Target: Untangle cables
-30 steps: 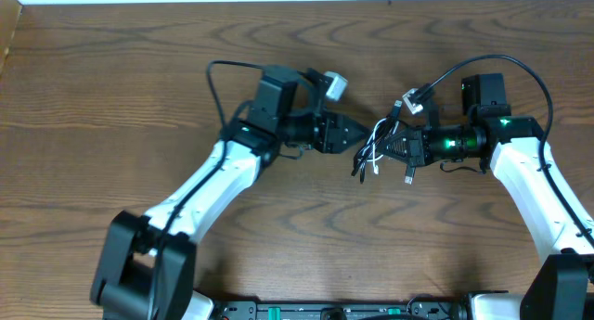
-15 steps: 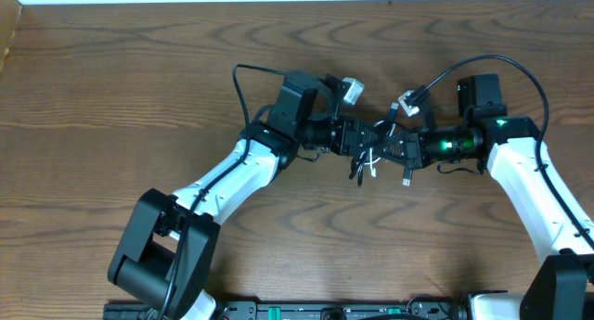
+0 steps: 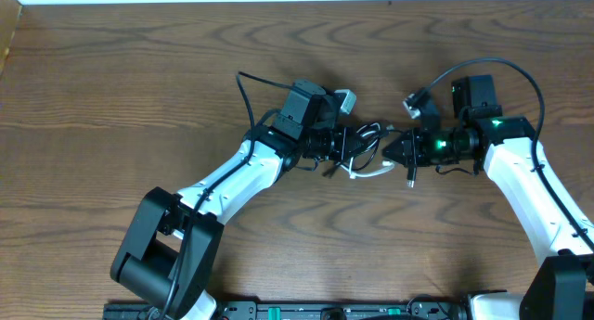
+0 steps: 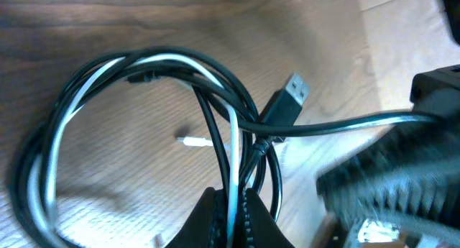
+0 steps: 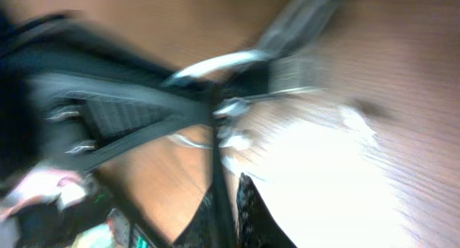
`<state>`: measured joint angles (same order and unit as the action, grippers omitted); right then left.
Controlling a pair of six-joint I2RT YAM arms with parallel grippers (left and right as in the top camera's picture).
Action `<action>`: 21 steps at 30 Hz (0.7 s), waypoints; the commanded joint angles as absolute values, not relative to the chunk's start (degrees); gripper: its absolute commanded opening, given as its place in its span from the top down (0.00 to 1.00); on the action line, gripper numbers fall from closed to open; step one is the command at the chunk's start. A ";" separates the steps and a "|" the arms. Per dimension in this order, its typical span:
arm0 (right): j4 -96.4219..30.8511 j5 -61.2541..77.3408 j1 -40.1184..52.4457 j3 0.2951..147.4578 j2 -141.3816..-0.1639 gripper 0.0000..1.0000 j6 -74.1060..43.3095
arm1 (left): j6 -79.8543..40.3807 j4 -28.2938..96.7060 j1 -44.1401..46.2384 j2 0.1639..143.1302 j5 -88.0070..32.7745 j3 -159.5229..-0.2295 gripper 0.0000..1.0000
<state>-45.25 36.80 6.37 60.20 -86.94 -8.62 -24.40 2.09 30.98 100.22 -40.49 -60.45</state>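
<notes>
The left tool (image 4: pixel 231 205) has been brought in to frame centre and clamped on the thin white cord (image 4: pixel 233 147) where it is tangled with the thin black cord (image 4: pixel 338 124), itself apparently pinched by the right tool (image 5: pixel 228 205), so pulling apart can be begun.

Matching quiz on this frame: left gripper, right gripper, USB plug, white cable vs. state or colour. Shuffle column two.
Column 1
A. left gripper
B. right gripper
C. USB plug
D. white cable

Column 2
1. black body, not gripped
2. pinching one taut black cable
3. pinching white and black strands together
4. loops alongside black strands

Pairs: A-3, B-2, C-1, D-4
</notes>
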 commanded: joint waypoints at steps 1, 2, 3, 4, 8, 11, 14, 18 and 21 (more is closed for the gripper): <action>-46.65 18.35 6.31 60.23 -86.24 0.99 -23.42 | -22.09 2.87 30.57 100.95 -36.36 -60.49 0.92; -46.81 16.93 6.31 60.23 -86.24 0.99 -24.12 | -22.09 2.98 30.57 100.95 -36.36 -60.49 0.93; -46.72 16.62 6.31 60.23 -86.24 0.99 -24.21 | -22.11 3.01 30.57 100.95 -36.38 -60.49 0.92; -46.48 16.67 6.31 60.23 -86.24 0.99 -24.21 | -22.11 3.01 30.57 100.95 -36.38 -60.49 0.93; -45.58 17.89 6.44 60.23 -86.24 0.99 -24.16 | -22.11 3.01 30.57 100.95 -36.40 -60.49 0.93; -44.51 20.56 6.42 60.23 -86.24 0.87 -23.55 | -22.11 2.96 30.57 100.95 -36.38 -60.51 0.93; -43.16 23.57 6.42 60.23 -86.24 0.70 -22.68 | -22.11 3.01 30.57 100.95 -36.38 -60.51 0.93; -43.86 22.72 6.37 60.23 -86.26 0.63 -22.72 | -21.80 3.22 30.57 100.95 -36.36 -60.49 0.92; -46.17 17.10 6.37 60.23 -86.26 0.57 -24.14 | -19.55 4.14 30.57 100.95 -36.32 -60.51 0.93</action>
